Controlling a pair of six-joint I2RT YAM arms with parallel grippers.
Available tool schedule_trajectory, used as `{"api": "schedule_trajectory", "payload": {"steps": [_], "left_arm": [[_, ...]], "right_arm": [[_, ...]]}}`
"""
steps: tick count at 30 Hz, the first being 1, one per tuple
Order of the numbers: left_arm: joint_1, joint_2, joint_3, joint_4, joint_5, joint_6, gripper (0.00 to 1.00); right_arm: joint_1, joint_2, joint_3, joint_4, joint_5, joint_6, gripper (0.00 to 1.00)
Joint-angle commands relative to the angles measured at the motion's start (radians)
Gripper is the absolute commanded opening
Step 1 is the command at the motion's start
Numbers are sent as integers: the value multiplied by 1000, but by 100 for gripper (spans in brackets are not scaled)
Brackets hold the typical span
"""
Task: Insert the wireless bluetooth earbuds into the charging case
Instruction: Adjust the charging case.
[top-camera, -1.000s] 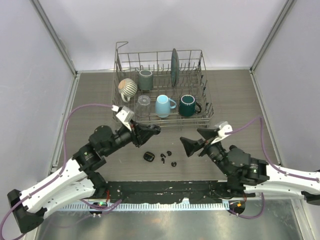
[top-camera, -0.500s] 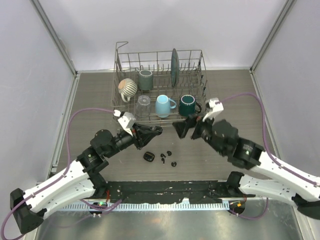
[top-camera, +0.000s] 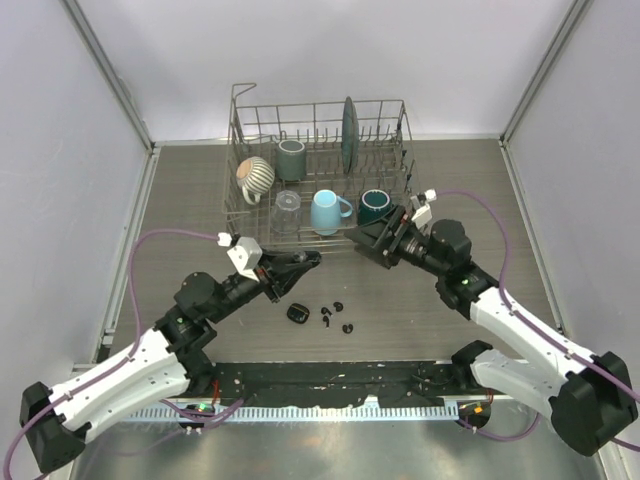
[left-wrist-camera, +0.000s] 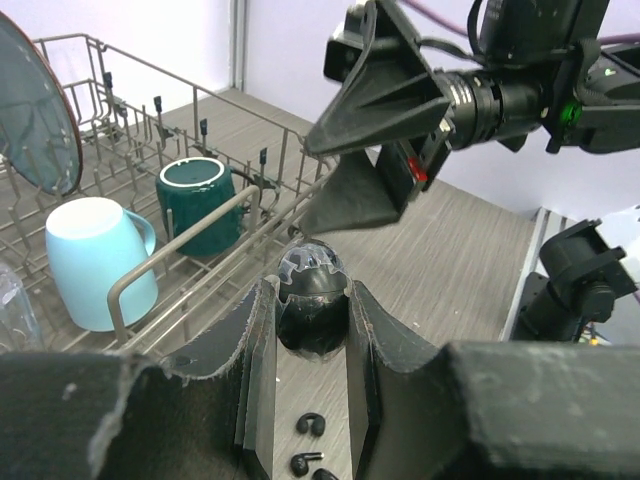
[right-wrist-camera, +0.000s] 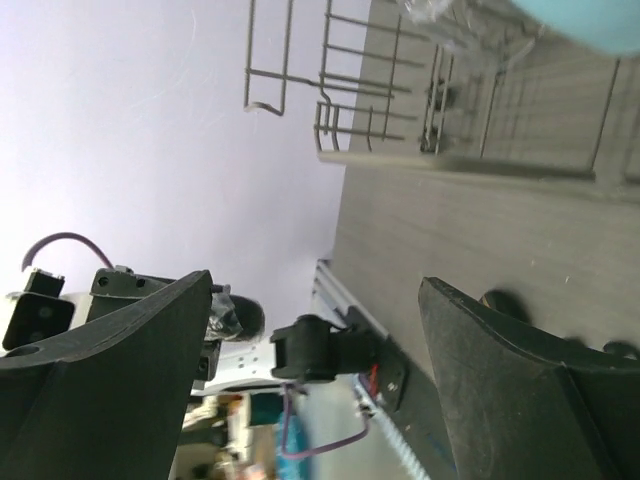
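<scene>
My left gripper (top-camera: 306, 261) is shut on a small black oval charging case (left-wrist-camera: 312, 300) with a clear top, and holds it above the table. My right gripper (top-camera: 362, 238) is open and empty, its fingertips pointing at the left gripper from a short way to the right; it also shows in the left wrist view (left-wrist-camera: 310, 190). Four tiny black earbuds (top-camera: 326, 316) lie on the table below the grippers, next to a second black oval case (top-camera: 297, 313). Three earbuds (left-wrist-camera: 313, 424) show between the left fingers (left-wrist-camera: 255, 370).
A wire dish rack (top-camera: 240, 215) stands just behind both grippers, holding a light blue mug (top-camera: 327, 212), a dark green mug (top-camera: 376, 210), a grey mug (top-camera: 291, 158), a striped mug (top-camera: 255, 177), a glass (top-camera: 286, 212) and a plate (top-camera: 349, 135).
My right arm has swung up and to the left, from the near right of the table to the rack's front edge, its open gripper now facing the left one. The left gripper has barely moved.
</scene>
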Motion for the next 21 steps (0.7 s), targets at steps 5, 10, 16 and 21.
{"api": "schedule_trajectory", "payload": {"steps": [5,10,16,21], "left_arm": [[0,75,-27,243,-18,84,0],[2,157,-16,314,31,102,0],[0,196,-20,377,37,117,0],[2,204,-34,412,14,128,0]], "right_arm": [[44,14,-93,320,-55,289,88],[89,80,-105,404,-44,371,88],[144,154,-98,485,-35,434,87],[161,187,-128,562,-21,512,81]]}}
